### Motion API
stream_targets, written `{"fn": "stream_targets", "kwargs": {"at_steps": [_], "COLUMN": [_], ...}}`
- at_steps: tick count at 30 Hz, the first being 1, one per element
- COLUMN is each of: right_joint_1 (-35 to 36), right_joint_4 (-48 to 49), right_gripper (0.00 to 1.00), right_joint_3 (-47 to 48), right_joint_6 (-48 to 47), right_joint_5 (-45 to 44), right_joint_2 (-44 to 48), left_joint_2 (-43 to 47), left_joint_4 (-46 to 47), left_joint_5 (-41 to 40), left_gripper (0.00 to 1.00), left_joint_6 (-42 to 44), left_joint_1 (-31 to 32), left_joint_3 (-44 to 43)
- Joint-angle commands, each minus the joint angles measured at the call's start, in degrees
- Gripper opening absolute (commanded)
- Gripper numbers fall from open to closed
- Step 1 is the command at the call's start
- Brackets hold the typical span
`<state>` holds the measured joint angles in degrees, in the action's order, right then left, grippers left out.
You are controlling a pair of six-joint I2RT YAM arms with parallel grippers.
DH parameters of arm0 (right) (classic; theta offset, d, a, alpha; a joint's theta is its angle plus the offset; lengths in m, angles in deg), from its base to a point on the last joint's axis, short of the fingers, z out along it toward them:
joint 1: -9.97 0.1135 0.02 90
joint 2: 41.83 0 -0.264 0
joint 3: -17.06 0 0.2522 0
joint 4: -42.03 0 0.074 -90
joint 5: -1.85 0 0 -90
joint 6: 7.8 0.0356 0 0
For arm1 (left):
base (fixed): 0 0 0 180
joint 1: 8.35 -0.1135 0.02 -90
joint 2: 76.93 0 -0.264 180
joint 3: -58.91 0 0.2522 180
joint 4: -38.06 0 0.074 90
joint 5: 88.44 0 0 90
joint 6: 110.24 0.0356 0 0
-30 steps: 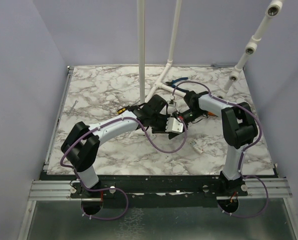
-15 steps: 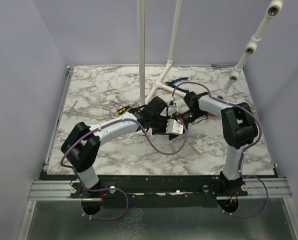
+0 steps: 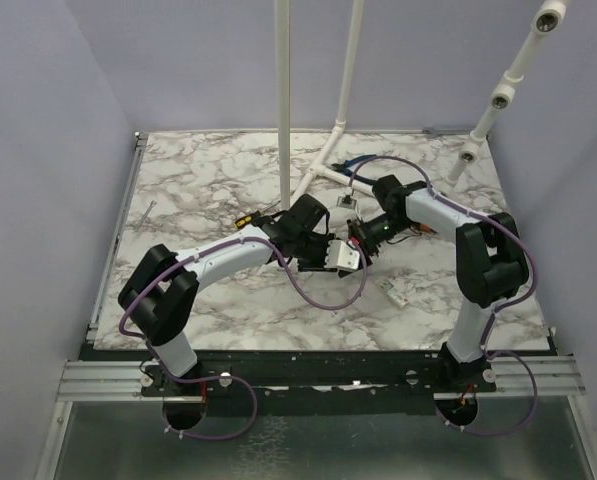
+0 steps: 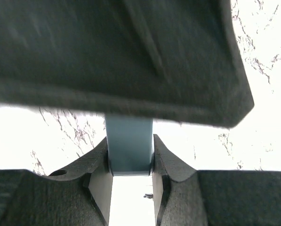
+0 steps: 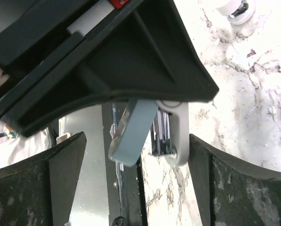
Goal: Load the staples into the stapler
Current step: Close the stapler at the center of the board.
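Two arms: meeting near the centre of the marble-patterned table (image 3: 198, 180), left one reaching in from 7 o'clock, right one from 2 o'clock.
Location: stapler (image 4: 129, 141) caught between the two claws, a touch toward 4 o'clock from table centre; lifted or resting, impossible to tell.
Left claw: left gripper (image 4: 129, 157) clenched on the stapler, dark pads flat against its sides at 9 and 3 o'clock in the wrist view.
Right claw: right gripper (image 5: 136, 157) released, jaws spread wide either side of the stapler; clear gap at 9 o'clock, contact at 3 o'clock unclear.
Shape: small, blocky, finger-like; pale blue top leaf tilted away from a paler lower part, apparently hinged open.
Materials: smooth matte plastic shell; thin silvery metal channel showing between the two leaves.
Handling: probably very light and rigid, slick on its flat faces, hinge likely springy and prone to snapping shut.
Where to hold: best across the flat side faces of the body, low and away from the hinged leaf, leaving the metal channel free.
Risk: twisting out of a narrow pinch if pushed from above.
Nearby: yellow-handled screwdriver (image 3: 246, 222) at 9 o'clock from the claws; small pale item (image 3: 396, 292) at 4 o'clock, too small to identify.
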<state>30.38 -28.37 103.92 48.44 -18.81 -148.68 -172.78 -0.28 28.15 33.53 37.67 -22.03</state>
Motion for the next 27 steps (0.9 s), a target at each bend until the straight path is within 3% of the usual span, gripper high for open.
{"fn": "stream_targets", "kwargs": {"at_steps": [1,27], "right_joint_1": [-2.06,1.82], "right_joint_4": [1.86,-4.99], "right_gripper": [0.9,0.85], "right_joint_3": [-0.46,7.05], "right_joint_6": [1.41,-2.46], "right_joint_5": [-1.26,4.23], "right_joint_2": [1.92,-9.29], "left_joint_2": [1.94,-2.26], "left_joint_4": [0.06,1.01], "left_joint_5": [4.35,2.66], "left_gripper": [0.11,0.2], "left_joint_6": [-1.09,-3.07], "left_joint_1": [-1.9,-1.45], "left_joint_3": [1.36,-3.22]}}
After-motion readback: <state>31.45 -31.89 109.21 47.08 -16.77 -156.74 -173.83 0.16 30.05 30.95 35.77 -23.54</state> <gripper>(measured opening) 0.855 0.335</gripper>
